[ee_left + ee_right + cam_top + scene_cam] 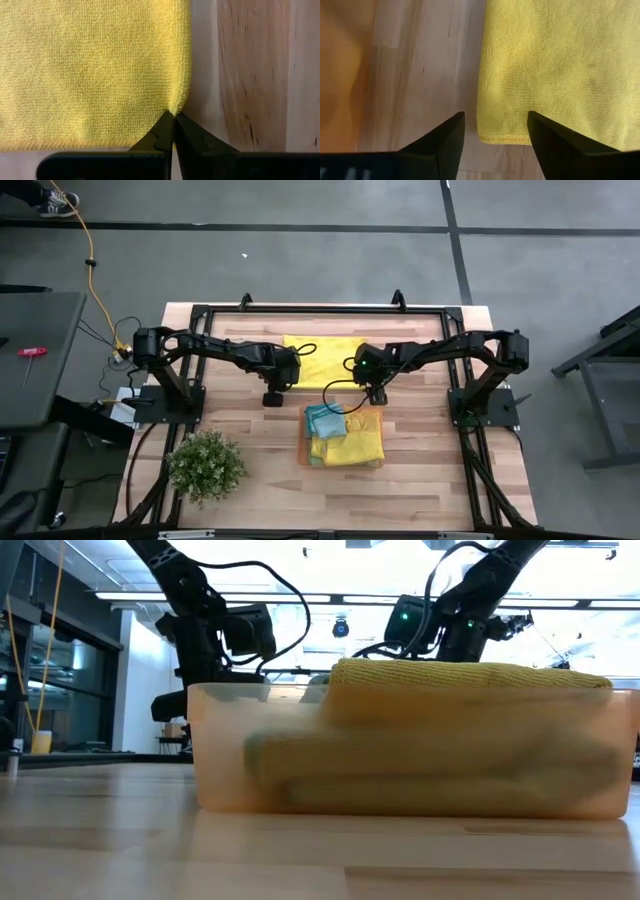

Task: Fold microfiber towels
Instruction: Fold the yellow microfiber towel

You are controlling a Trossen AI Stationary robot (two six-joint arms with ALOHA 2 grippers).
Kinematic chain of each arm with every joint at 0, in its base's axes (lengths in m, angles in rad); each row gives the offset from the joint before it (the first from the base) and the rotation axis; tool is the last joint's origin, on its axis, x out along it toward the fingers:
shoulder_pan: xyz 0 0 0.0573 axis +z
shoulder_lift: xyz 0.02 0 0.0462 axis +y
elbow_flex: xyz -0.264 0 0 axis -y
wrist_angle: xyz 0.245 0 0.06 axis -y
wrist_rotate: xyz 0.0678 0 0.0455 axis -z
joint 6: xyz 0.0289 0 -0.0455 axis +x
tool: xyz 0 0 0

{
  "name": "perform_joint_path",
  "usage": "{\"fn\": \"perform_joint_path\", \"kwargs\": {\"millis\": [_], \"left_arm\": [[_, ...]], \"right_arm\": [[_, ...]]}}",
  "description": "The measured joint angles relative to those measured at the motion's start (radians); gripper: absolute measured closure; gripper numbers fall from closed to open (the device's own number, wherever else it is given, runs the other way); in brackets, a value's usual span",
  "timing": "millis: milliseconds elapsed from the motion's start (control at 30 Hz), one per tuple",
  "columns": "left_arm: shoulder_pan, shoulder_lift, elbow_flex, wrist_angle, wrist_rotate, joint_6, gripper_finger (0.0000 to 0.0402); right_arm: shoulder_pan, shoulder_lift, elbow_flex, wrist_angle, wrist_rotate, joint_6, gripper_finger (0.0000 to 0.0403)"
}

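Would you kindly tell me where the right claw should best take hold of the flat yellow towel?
Grip the towel at its free near corner, coming straight down. It lies flat on the table, so only a pinched edge gives purchase. The open right claw already straddles that corner; the left claw is shut on the other one.

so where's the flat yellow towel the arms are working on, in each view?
High: flat yellow towel at table's far middle, between both grippers.
Low: not visible; orange tray blocks it.
Left wrist: fills the frame's left and middle, corner pinched.
Right wrist: corner ahead of open fingers.
Shared landmark: the towel's hemmed edge.
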Motion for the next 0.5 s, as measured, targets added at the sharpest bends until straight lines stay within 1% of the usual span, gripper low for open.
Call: {"fn": "perform_joint_path", "kwargs": {"millis": [267, 500], "left_arm": [[0.0, 0.0, 0.0, 0.0, 0.0, 0.0, 0.04], [0.0, 0.0, 0.0, 0.001, 0.0, 0.0, 0.04]], "right_arm": [[0.0, 0.0, -0.035, 0.017, -0.001, 0.0, 0.0242], [0.0, 0.0, -0.059, 0.045, 0.0, 0.026, 0.0258]]}}
